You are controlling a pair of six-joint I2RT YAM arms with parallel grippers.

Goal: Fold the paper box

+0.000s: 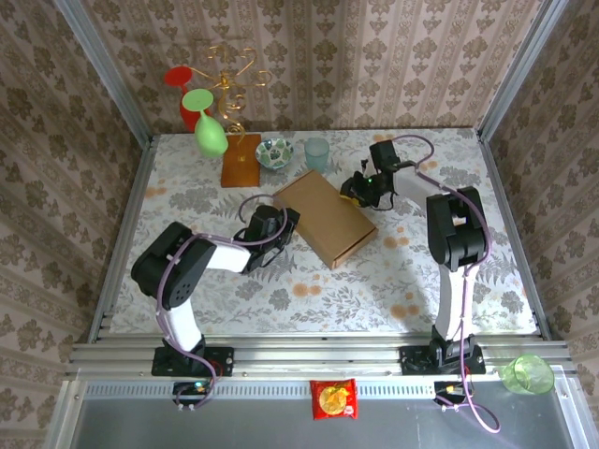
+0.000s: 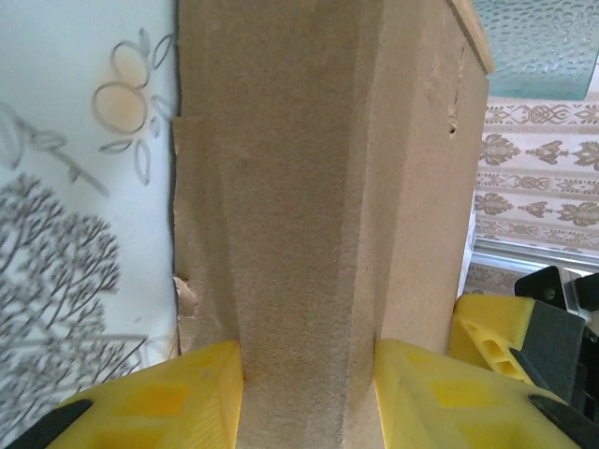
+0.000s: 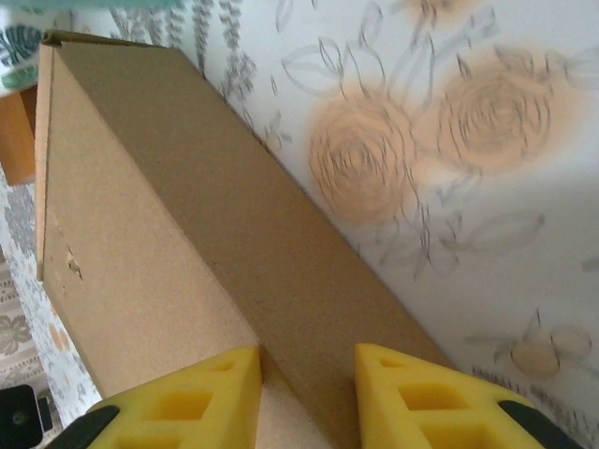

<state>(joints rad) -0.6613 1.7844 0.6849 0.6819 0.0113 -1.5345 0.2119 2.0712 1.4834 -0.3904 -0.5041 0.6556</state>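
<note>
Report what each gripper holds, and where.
Left gripper is part open at the paper box's left edge, holding nothing; right gripper straddles its right edge, grip uncertain.

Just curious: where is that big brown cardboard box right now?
Overhead view: the plain brown cardboard box lies mid-table, between the left pincer and right pincer.

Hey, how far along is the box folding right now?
The paper box already looks like a closed carton, sides up. In hand: right claw pinches an edge; left claw is part open at the opposite one. Remaining: possibly tucking end flaps; I can't see them clearly.
</note>
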